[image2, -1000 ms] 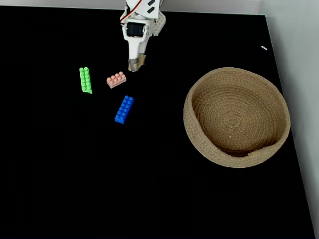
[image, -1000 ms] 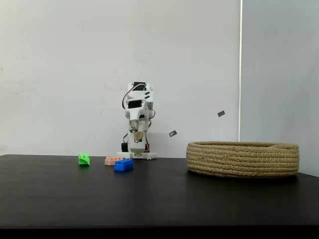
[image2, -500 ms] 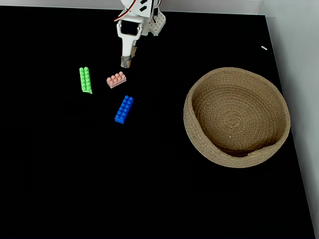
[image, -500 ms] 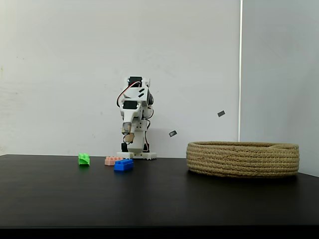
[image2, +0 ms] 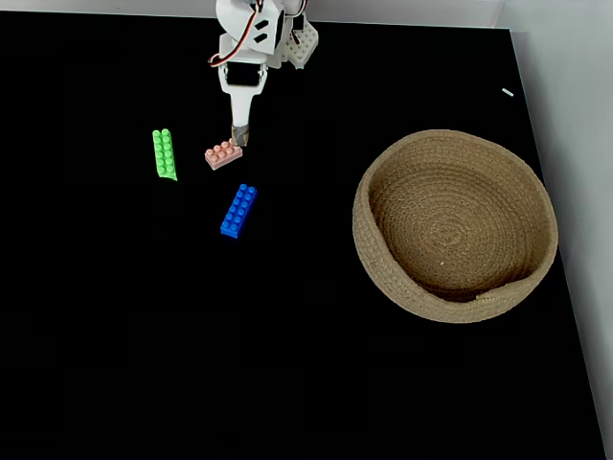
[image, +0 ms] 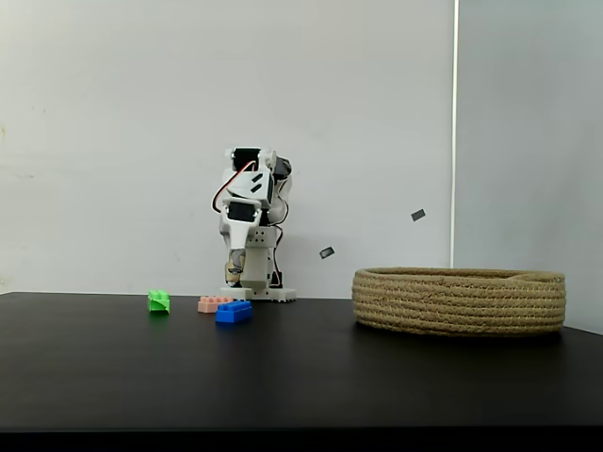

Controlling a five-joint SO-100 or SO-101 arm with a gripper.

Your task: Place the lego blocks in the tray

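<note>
Above the pink brick point(image2: 223, 154), our gripper point(image2: 238, 135) points down, though we cannot tell whether its jaws are together; green brick point(image2: 164, 153) and blue brick point(image2: 238, 210) lie nearby, well apart from the basket point(image2: 383, 278).

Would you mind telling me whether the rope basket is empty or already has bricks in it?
Empty: the basket shows bare coiled floor in the top-down fixed view, and the green, pink and blue bricks lie on the table.
</note>
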